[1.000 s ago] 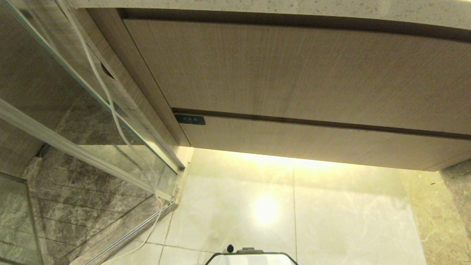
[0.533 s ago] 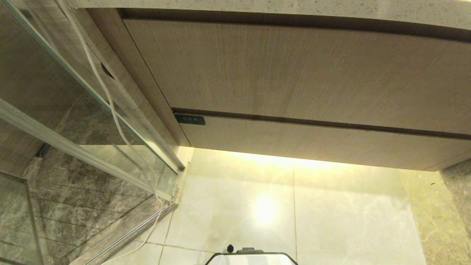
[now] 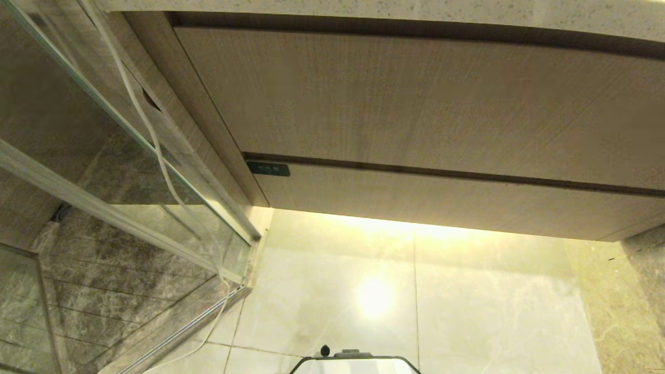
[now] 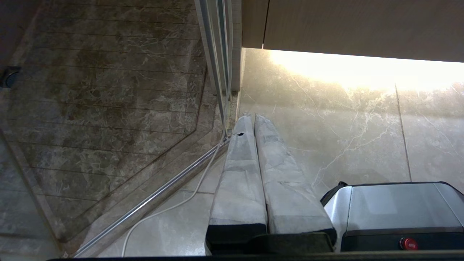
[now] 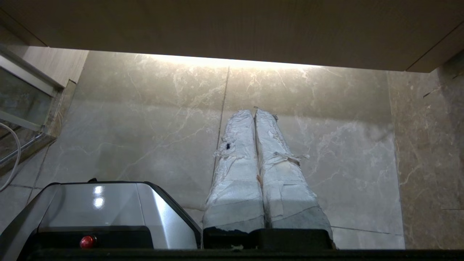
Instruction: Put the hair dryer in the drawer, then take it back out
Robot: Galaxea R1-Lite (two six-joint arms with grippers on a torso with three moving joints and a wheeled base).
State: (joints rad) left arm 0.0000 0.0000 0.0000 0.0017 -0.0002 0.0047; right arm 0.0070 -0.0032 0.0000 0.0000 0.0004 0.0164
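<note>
The drawer (image 3: 457, 200) is the wide shallow wood-grain front at the bottom of the vanity, with a small dark label (image 3: 268, 169) at its left corner; it stands closed. The hair dryer is out of view. Neither arm shows in the head view. My left gripper (image 4: 253, 117) hangs low over the marble floor beside the shower door rail, its taped fingers pressed together and holding nothing. My right gripper (image 5: 254, 112) also points down at the floor in front of the vanity, shut and empty.
A taller plain wood-grain panel (image 3: 415, 98) sits above the drawer under a speckled countertop (image 3: 363, 8). A glass shower door (image 3: 104, 156) with a white cord (image 3: 156, 150) stands to the left. My base (image 3: 356, 365) is on pale floor tiles; a marble wall (image 3: 644, 270) is at the right.
</note>
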